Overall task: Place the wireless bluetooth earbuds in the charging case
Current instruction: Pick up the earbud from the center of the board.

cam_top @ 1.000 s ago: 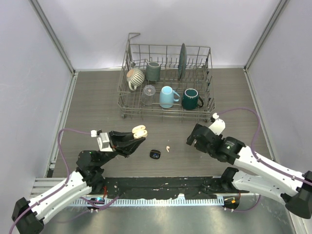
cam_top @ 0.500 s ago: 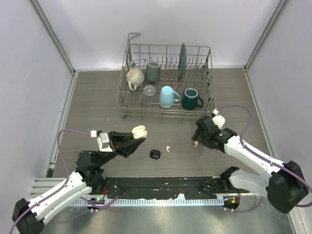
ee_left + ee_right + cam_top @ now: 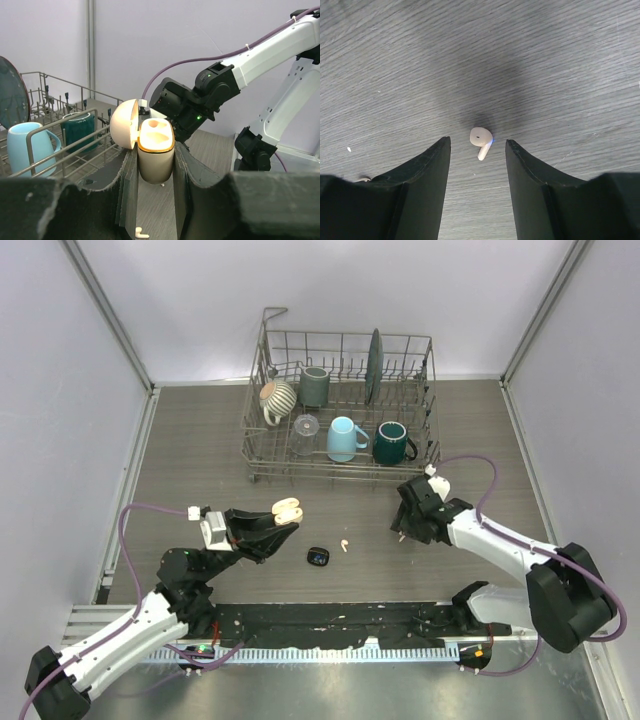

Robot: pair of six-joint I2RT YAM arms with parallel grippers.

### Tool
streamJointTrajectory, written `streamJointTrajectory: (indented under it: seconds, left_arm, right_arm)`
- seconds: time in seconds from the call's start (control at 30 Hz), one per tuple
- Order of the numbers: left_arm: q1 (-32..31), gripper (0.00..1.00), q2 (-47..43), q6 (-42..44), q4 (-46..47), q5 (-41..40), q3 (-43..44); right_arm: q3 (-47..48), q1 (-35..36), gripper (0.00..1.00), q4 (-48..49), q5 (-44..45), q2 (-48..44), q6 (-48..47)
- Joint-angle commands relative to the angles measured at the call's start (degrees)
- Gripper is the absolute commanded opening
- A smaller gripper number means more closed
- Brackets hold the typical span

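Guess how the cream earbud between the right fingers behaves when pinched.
Probably very light: the earbud is tiny beside the fingers flanking it. Its rounded head may slip from a pinch. Lying flat on the table, its stem likely makes it pivot, not roll.

I read the left arm [image 3: 120, 635] and right arm [image 3: 500, 545] as white shells over black joint housings; a purple cable [image 3: 125, 520] loops off each, and the fingers [image 3: 420, 195] are matte black.
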Motion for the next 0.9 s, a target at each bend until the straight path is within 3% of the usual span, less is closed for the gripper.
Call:
streamJointTrajectory:
  seconds: [0.0, 0.87]
  left_arm:
    - [-0.05, 0.0, -0.04, -0.57, 0.84, -0.41, 0.77]
    - [-0.14, 0.0, -2.41, -0.74, -0.84, -1.02, 0.33]
  right_arm:
    - [-0.1, -0.29, 0.53, 2.63, -0.22, 1.6, -2.19]
    - [-3.52, -0.29, 0.31, 5.18, -2.42, 2.57, -2.01]
